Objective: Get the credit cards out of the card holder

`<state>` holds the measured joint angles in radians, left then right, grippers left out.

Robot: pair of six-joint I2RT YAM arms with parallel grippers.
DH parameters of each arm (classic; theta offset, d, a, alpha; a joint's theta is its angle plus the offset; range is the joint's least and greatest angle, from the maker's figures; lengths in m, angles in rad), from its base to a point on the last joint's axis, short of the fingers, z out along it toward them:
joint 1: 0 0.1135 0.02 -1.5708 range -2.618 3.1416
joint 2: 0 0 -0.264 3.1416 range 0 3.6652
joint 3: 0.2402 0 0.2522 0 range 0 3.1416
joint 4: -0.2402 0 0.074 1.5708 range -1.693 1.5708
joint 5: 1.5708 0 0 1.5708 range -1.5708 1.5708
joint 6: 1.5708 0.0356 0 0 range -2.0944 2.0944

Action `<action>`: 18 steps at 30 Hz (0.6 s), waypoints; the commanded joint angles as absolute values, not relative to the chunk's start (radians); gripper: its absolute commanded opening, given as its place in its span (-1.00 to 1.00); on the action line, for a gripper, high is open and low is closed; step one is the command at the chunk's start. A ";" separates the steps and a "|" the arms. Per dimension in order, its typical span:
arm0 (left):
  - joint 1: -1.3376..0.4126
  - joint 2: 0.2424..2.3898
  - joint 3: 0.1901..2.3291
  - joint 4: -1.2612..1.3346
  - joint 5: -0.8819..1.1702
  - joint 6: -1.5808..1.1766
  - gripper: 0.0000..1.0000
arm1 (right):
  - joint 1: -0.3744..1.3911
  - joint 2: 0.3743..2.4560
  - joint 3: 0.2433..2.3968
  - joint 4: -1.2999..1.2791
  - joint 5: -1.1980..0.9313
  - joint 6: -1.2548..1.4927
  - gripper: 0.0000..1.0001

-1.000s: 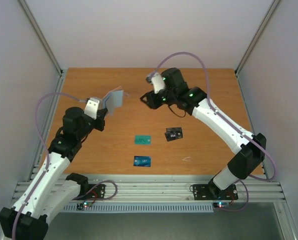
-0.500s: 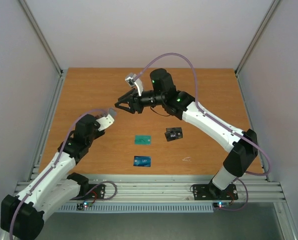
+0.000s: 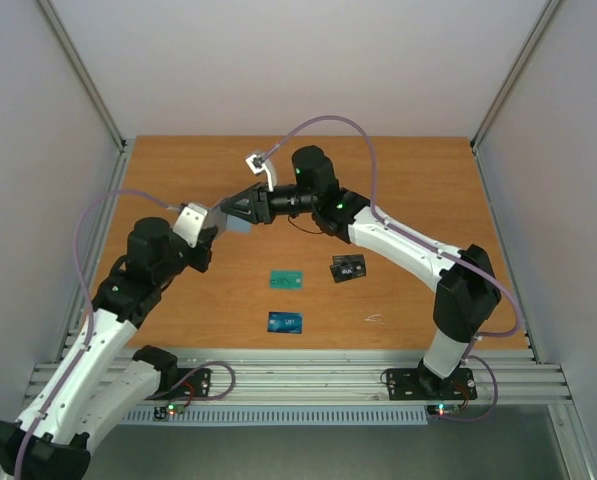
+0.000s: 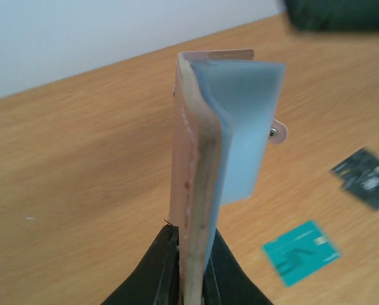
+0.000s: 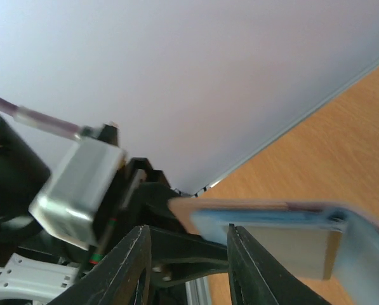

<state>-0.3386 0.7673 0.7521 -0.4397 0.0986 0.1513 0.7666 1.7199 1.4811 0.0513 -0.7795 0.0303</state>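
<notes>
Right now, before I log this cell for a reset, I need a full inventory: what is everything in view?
card holder: one, tan-pink outside, light blue inside, held upright above the table's left part.
green card: one, green, flat on the table, centre.
black cards: two, overlapping, black with white marks, flat, right of the green card.
blue card: one, dark blue, flat, nearer the arm bases than the green card.
table: one, orange-brown wood.
cables: two, purple, one looping along each arm.
left arm: one, white and black, jaws shut on the card holder's left end.
right arm: one, white and black, jaws apart at the holder's other end.
</notes>
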 commanded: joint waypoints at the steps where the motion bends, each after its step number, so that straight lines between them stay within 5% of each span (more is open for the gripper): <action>1: -0.305 0.712 0.769 -0.331 0.304 -0.173 -1.00 | 0.758 1.713 1.492 0.019 -0.755 0.021 -0.33; 8: -0.257 0.653 0.706 -0.091 0.501 -0.415 -1.00 | 0.655 1.609 1.422 0.027 -0.904 -0.047 -0.35; 18: -0.254 0.672 0.664 0.177 0.745 -0.470 -0.99 | 0.648 1.614 1.583 -0.333 -1.101 -0.283 -0.50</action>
<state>-0.2584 0.6682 0.6712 -0.0154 0.6346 -0.4175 0.6392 1.6302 1.5330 -0.2298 -0.9894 -0.1928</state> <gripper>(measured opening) 0.078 0.263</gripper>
